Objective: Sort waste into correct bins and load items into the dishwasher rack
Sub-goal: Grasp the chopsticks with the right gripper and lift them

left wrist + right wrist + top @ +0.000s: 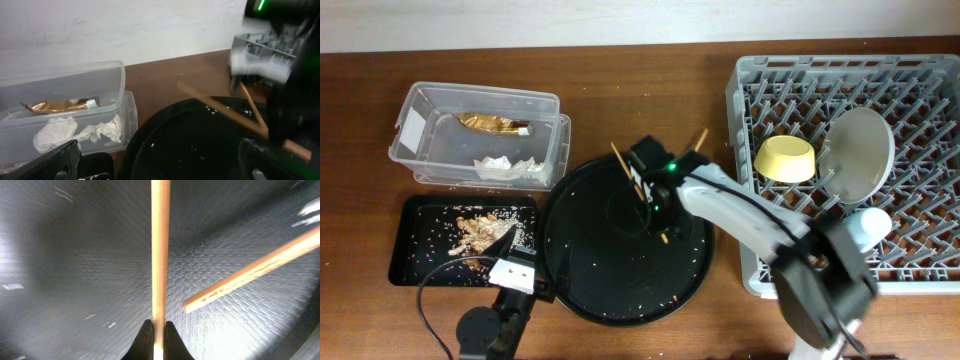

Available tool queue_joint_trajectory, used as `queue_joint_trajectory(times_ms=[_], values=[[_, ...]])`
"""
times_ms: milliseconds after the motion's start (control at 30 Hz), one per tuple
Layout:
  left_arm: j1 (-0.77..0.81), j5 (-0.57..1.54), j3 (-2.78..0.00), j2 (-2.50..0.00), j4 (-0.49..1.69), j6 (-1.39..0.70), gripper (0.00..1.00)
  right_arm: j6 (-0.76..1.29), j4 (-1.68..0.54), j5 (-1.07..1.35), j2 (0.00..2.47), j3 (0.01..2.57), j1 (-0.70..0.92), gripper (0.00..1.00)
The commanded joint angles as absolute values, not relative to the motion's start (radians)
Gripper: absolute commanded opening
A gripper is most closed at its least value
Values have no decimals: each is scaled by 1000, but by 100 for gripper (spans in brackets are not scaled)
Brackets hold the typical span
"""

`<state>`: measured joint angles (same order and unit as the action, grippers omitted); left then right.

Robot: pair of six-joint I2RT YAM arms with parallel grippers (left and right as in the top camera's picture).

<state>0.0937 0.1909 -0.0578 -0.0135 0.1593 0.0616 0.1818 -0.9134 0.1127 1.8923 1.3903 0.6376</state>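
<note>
Right gripper (159,331) is down over the round black tray (590,262), rice crumbs all around, with the rack (737,110), yellow bowl (785,158) and grey plate (865,150) just to its side. The right wrist view catches what the overhead hides: the fingers are pinched tight on one chopstick (160,255), and the second chopstick (250,275) slants away just beside it. Left gripper (170,165) sits near the clear tub (100,75), fingers wide apart, gripping nothing.

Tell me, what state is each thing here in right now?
Right gripper, shut on one chopstick.
Other chopstick, ungripped, slanting over round tray.
Left gripper, open, empty.
Tub, lidless, holding wrapper and tissue.
Black tray, holding scraps.
Rack, holding bowl and plate, both tipped.
</note>
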Motion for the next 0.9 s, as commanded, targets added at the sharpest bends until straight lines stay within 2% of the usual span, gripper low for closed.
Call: queue_joint_trajectory(times_ms=[0, 67, 200, 367, 400, 433, 533, 667, 700, 767, 867], values=[[97, 187, -48, -6, 154, 77, 100, 193, -933, 51, 1676, 1461, 578, 4], [97, 187, -48, -6, 154, 77, 100, 224, -953, -62, 1597, 1461, 464, 4], [97, 187, -48, -6, 154, 77, 100, 214, -1019, -43, 1657, 1453, 194, 4], [97, 187, -48, -6, 154, 77, 100, 198, -1036, -110, 1795, 1430, 156, 6], [97, 187, -48, -6, 154, 77, 100, 200, -1029, -96, 1797, 1431, 157, 20], [97, 187, -48, -6, 154, 77, 100, 200, -1035, -81, 1788, 1436, 158, 24], [97, 187, -48, -6, 154, 77, 100, 166, -1050, 3, 1730, 1439, 191, 30], [97, 187, -48, -6, 154, 77, 100, 162, -1045, 52, 1696, 1436, 377, 35], [97, 187, -48, -6, 154, 77, 100, 210, -1017, 51, 1708, 1421, 450, 40], [97, 187, -48, -6, 154, 77, 100, 299, -941, 17, 1743, 1384, 531, 44], [97, 187, -48, -6, 154, 77, 100, 418, -790, -20, 1853, 1336, 583, 44]])
